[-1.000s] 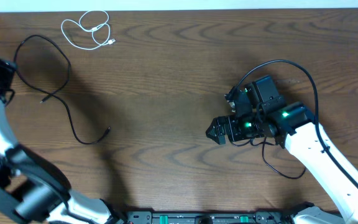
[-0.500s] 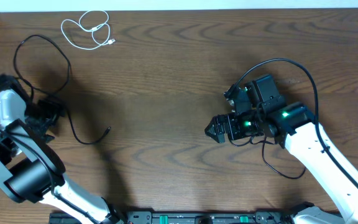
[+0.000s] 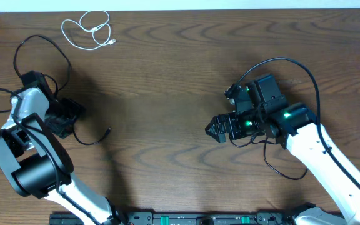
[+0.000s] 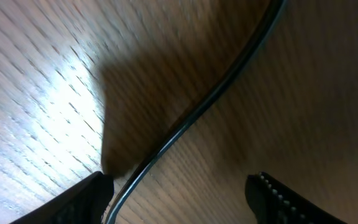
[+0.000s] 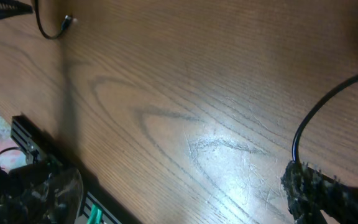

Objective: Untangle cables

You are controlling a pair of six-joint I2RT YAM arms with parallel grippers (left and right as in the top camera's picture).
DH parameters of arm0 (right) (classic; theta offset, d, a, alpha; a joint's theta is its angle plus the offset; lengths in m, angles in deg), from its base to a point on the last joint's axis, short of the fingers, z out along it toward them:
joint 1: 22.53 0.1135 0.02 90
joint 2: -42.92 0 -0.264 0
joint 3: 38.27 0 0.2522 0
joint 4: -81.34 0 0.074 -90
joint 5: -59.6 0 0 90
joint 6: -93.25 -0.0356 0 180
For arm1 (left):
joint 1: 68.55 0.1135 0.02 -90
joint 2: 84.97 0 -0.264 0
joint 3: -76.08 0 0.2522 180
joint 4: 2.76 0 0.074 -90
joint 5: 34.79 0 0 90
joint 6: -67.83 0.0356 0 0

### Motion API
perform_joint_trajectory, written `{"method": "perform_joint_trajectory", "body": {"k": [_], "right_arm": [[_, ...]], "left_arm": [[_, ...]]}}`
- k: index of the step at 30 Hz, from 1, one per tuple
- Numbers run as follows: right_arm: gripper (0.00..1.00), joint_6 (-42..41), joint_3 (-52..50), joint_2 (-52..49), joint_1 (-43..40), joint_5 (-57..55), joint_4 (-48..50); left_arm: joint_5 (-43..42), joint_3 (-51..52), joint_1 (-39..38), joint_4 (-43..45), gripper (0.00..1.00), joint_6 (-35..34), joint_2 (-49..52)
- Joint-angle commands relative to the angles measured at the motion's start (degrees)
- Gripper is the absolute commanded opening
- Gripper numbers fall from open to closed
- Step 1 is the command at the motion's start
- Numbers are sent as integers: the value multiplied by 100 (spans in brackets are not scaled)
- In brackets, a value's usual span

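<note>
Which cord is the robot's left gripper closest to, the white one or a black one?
The left-hand black cable: it runs right through the open left gripper. The white cable lies coiled farther away, near the table's edge.

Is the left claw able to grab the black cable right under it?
Probably yes. The left claw hangs open right over the black cable. The cable passes through the gap in the claw, and nothing covers it.
</note>
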Motion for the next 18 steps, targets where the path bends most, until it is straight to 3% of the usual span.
{"method": "perform_joint_trajectory", "body": {"k": [1,8,12,18], "right_arm": [[99,109,31,57,28,15,-22],[99,109,31,57,28,13,-31],[99,109,31,55,28,13,-50],[99,109,31,57,28,13,-81]], "left_arm": [[76,214,-46,142,60,-254,-48],[11,411,-46,549,9,-1034,-46],[-11,411,-44,925,8,-1602,-46],[-1504,411,-52,2345,8,-1696,-46]]}}
